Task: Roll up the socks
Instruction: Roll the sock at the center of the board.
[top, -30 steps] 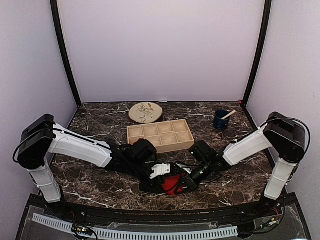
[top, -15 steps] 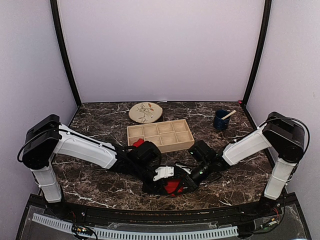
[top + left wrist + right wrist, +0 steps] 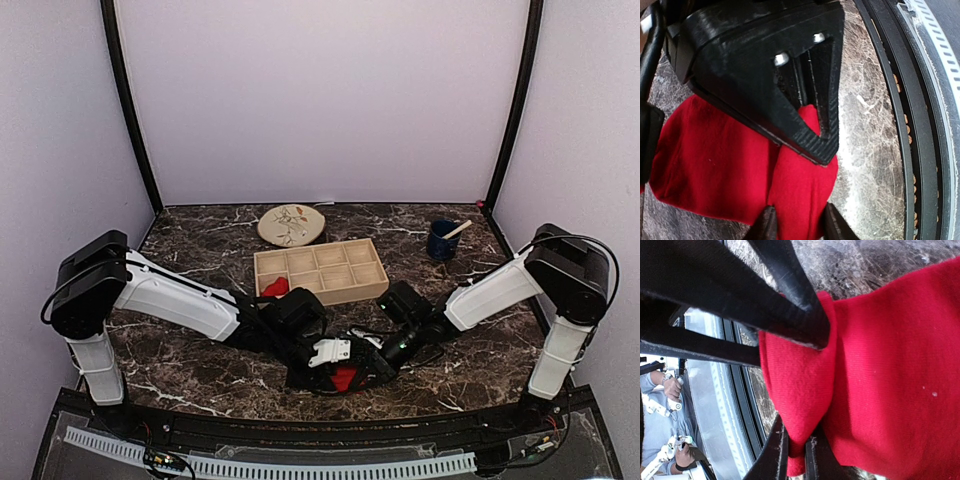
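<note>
You look mid-roll: your left gripper [image 3: 799, 227] is closing around and your right gripper [image 3: 793, 455] clamps narrowly on 1 bright red fabric sock [image 3: 345, 378]; next, turn the fold over.

The left arm [image 3: 170, 295] reaches from its base at the near left, its white link sloping down and rightward to a low wrist near the middle. The right arm [image 3: 495, 290] mirrors it from the near right, sloping down and leftward. Their wrists meet nose to nose. The left gripper [image 3: 799, 227] has its jaws closing around a fold of the red sock [image 3: 715, 170]. The right gripper [image 3: 794, 454] pinches a thin fold of the same fabric, jaws nearly together.
</note>
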Motion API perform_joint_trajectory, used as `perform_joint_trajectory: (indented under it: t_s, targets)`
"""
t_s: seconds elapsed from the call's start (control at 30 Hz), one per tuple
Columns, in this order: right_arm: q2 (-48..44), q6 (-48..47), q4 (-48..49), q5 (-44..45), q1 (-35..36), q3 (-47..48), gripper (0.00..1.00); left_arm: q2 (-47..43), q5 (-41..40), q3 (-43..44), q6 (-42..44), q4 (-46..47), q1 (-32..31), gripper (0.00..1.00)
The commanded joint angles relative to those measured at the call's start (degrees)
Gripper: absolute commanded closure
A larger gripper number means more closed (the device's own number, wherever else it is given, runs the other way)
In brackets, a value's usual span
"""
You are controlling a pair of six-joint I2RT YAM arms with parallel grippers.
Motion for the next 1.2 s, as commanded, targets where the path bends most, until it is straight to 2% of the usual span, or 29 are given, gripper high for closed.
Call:
perform_joint_trajectory:
  t_s: [0.0, 0.37, 0.5, 0.67, 1.17]
  targets:
    - [0.88, -0.64, -0.37, -0.91, -0.4, 1.2, 1.0, 0.78, -0.21, 1.26, 0.99, -1.89, -0.53, 0.71]
    - [0.85, -0.15, -0.43, 0.04, -0.76, 1.17, 0.99, 1.56, 0.86, 2.65, 1.25, -3.63, -0.64, 0.99]
    - [-0.06, 1.88, 1.76, 0.92, -1.88, -0.75, 0.85, 2.11, 2.26, 3.53, 1.04, -5.09, -0.64, 1.0]
    - [-2.37, 4.82, 5.03, 1.37, -3.31, -3.48, 0.77, 3.71, 3.84, 4.9, 0.6, -7.56, -0.57, 1.0]
    - [-8.43, 10.58, 11.59, 4.45, -5.39, -9.75, 0.71, 6.5, 10.53, 9.6, -2.33, -14.6, 3.16, 1.0]
